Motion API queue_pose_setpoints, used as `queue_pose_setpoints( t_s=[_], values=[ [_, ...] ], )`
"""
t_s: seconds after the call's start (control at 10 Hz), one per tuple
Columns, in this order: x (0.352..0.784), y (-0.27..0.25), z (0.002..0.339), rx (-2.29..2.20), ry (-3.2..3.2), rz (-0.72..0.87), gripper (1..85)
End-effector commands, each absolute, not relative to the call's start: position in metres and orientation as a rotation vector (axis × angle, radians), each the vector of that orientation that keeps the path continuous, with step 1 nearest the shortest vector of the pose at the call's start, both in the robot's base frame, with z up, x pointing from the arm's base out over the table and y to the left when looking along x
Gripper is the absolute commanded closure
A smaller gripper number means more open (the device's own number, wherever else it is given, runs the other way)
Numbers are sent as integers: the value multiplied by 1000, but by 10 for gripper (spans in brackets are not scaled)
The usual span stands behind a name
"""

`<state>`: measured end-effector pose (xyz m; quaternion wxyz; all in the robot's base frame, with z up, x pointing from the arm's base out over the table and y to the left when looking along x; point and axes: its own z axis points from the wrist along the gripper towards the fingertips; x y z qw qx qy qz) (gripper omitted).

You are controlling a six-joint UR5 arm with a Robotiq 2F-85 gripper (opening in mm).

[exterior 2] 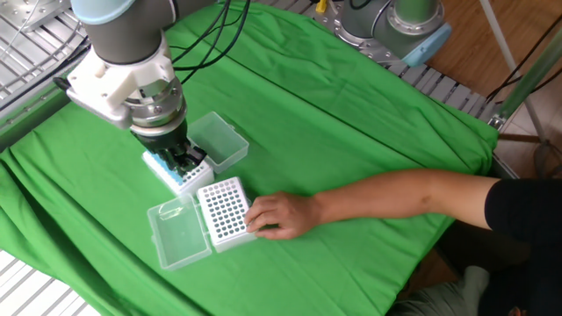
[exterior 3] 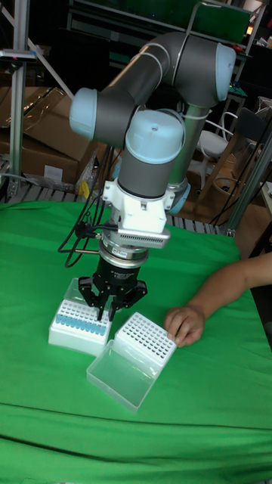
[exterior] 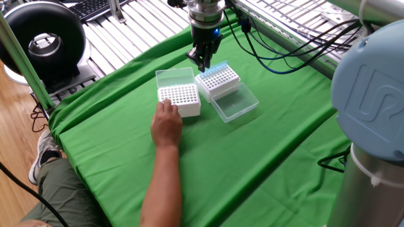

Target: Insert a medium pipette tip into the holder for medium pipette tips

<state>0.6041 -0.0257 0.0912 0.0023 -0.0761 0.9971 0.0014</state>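
Observation:
The gripper [exterior: 203,64] hangs over the left end of a white rack of blue-topped pipette tips [exterior: 218,77]. It also shows in the other fixed view [exterior 2: 186,163] and the tall view [exterior 3: 110,308]. Its fingers are partly open, and no tip shows between them. Just beside the rack stands the white holder [exterior: 180,98] with rows of empty holes [exterior 2: 221,209]; its clear lid [exterior: 175,77] lies open behind it. A person's hand [exterior: 166,120] rests against the holder's near side [exterior 3: 149,342].
The tip rack's clear lid [exterior: 235,104] lies open on the green cloth to the right. The person's forearm [exterior 2: 395,197] reaches in across the cloth. The arm's cables [exterior: 278,60] hang behind, and a black ring light [exterior: 43,44] stands at the far left.

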Motion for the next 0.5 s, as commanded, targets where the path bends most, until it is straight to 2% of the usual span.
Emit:
queue_pose_setpoints(
  t_s=[0.0, 0.1, 0.4],
  values=[
    [600, -28, 91, -211, 3143, 12, 597],
    [595, -33, 97, -141, 3166, -21, 640],
    [578, -58, 130, -23, 3214, -123, 687]
  ],
)
